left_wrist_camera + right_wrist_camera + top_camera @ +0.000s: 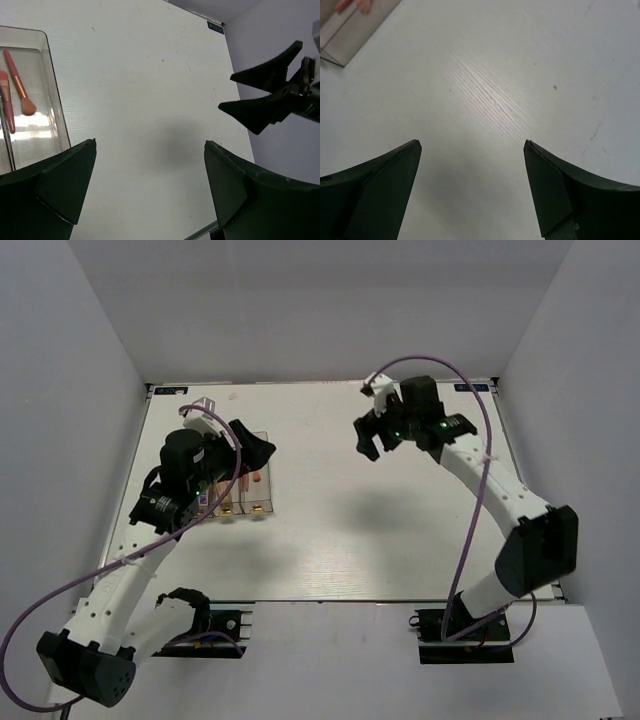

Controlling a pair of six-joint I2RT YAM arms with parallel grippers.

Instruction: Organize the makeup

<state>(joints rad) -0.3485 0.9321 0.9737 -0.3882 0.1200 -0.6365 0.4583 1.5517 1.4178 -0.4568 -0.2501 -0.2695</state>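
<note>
A clear compartment box (262, 490) lies at the left of the white table, partly under my left arm. It holds pink-red pencils and brush-like pieces (18, 81), and small beige items (229, 508) show at its near end. Palettes are hidden or out of view. My left gripper (257, 452) is open and empty, raised above the box's right side; in its wrist view (150, 150) only bare table lies between the fingers. My right gripper (373, 444) is open and empty, raised over the table's far middle, with bare table under it (472, 145).
White walls enclose the table (380, 530) on the left, back and right. The box's corner (345, 37) shows at the top left of the right wrist view. My right gripper's fingers (260, 107) show at the right of the left wrist view.
</note>
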